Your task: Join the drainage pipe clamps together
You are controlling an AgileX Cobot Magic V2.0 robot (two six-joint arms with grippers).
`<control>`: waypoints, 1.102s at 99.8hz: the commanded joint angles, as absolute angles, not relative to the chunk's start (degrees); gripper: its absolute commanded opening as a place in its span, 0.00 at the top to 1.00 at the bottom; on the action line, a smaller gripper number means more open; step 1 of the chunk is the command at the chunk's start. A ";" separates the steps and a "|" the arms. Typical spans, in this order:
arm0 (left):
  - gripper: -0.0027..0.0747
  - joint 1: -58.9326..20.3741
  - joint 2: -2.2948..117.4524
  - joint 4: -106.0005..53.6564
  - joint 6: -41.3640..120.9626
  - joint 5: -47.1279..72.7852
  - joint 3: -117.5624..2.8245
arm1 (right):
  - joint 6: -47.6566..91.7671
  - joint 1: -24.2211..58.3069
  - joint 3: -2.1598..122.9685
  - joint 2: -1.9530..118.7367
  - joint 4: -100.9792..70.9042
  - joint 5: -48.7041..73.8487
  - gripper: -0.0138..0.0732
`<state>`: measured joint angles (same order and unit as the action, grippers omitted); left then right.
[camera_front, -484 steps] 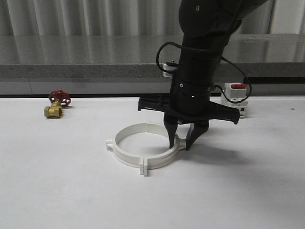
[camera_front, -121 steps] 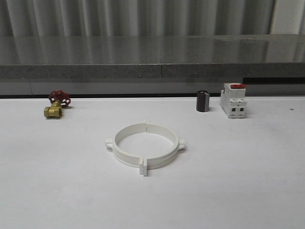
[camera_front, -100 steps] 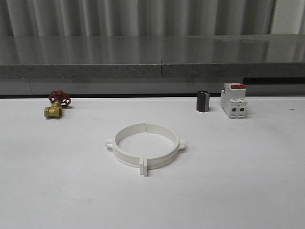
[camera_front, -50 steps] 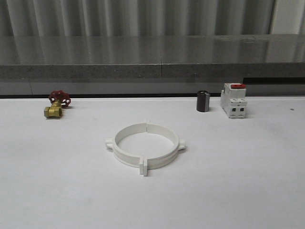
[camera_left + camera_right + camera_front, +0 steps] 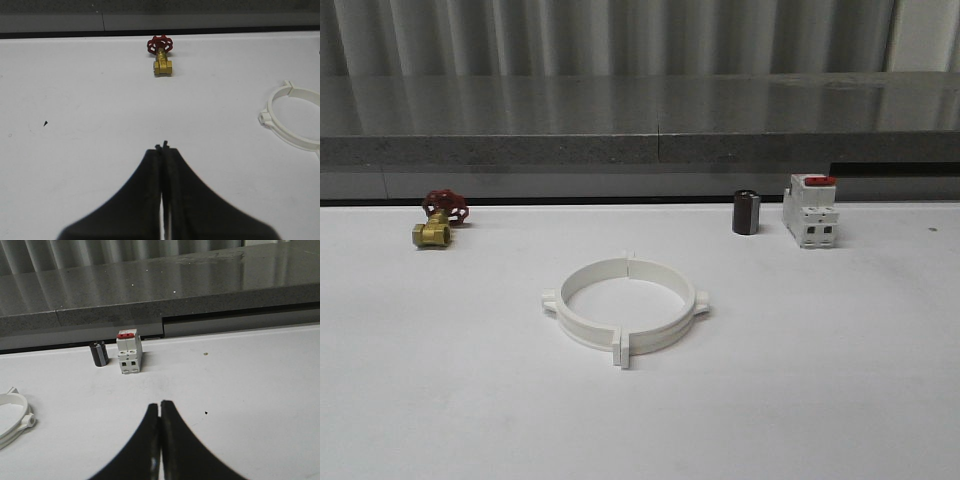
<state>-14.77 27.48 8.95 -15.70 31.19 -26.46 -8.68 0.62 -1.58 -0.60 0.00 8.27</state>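
- Drainage pipe clamps (image 5: 625, 318): the two white half-rings lie flat mid-table, end flanges meeting at the near and far seams, forming one closed ring. I judge the joining done; nothing is holding them.
- Left gripper (image 5: 163, 148): fingers pressed together, nothing between them, hovering over bare table (image 5: 75, 125). The ring's edge (image 5: 295, 120) is off to one side, well apart from me.
- Right gripper (image 5: 160, 404): fingers likewise together and empty, well clear of the ring's edge (image 5: 15, 415).
- Judgement: both arms sit pulled back so the ring rests undisturbed and in open sight.
- Bystanders along the far side: brass valve (image 5: 438, 222) with red handwheel; small black cylinder (image 5: 746, 212); white breaker (image 5: 811, 211) with red top.
- Writing: no brand or label legible on any item; the breaker's face is too small to read.
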 commanded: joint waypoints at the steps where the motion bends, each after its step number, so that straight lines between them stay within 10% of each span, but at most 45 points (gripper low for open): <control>1: 0.99 -14.58 27.54 9.93 -15.65 26.10 -27.98 | -8.06 0.72 -0.68 -1.78 0.00 3.19 0.98; 110: 0.99 -1.91 -2.10 1.35 -5.07 0.00 1.77 | -8.06 0.72 -0.68 -1.78 0.00 3.24 0.98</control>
